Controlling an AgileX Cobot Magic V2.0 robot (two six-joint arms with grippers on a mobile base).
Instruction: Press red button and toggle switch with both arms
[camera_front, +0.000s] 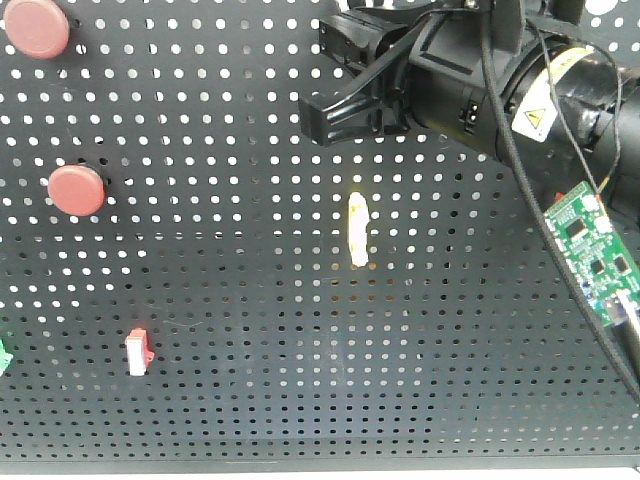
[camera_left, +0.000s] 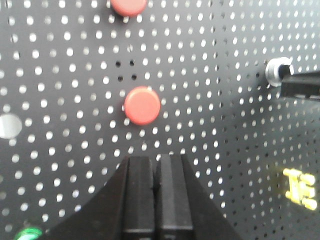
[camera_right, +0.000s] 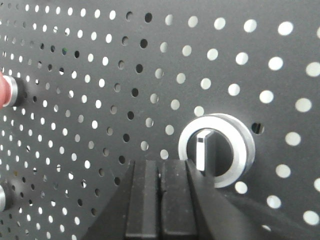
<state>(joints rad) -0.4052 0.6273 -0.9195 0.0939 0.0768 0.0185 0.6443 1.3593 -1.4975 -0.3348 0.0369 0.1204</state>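
Left wrist view:
- The left fingers (camera_left: 140, 192) are sitting pressed together at bottom centre, with nothing between them.
- You are facing the red button (camera_left: 142, 105) at mid frame, just above the fingertips. A strip of pegboard (camera_left: 225, 30) is showing between the two.
- The button's round face is pointing straight out of the board toward the camera.
- A second red button (camera_left: 129, 6) is being cut off by the top edge.
- At the right edge, a black bar is reaching in from the right and overlapping the silver ring of the toggle switch (camera_left: 276, 70).

Right wrist view:
- The right fingers (camera_right: 145, 195) are closed flat against each other at bottom centre, gripping nothing.
- The toggle switch is sitting right of centre, at the upper right of the fingertips.
- Its lever (camera_right: 202, 150) is standing inside the ring with its long axis running up and down the frame, and it is projecting out from the board.
- The nearer finger's edge is lapping over the ring's lower left rim. You cannot tell whether it is actually touching.

Front view:
- The right arm (camera_front: 470, 70) is entering from the upper right, with its long axis running roughly sideways and its working end pointing left.
- It is carrying a yellow warning sticker (camera_front: 537, 120) and a green circuit board (camera_front: 590, 250).
- The arm is hiding the toggle switch here.
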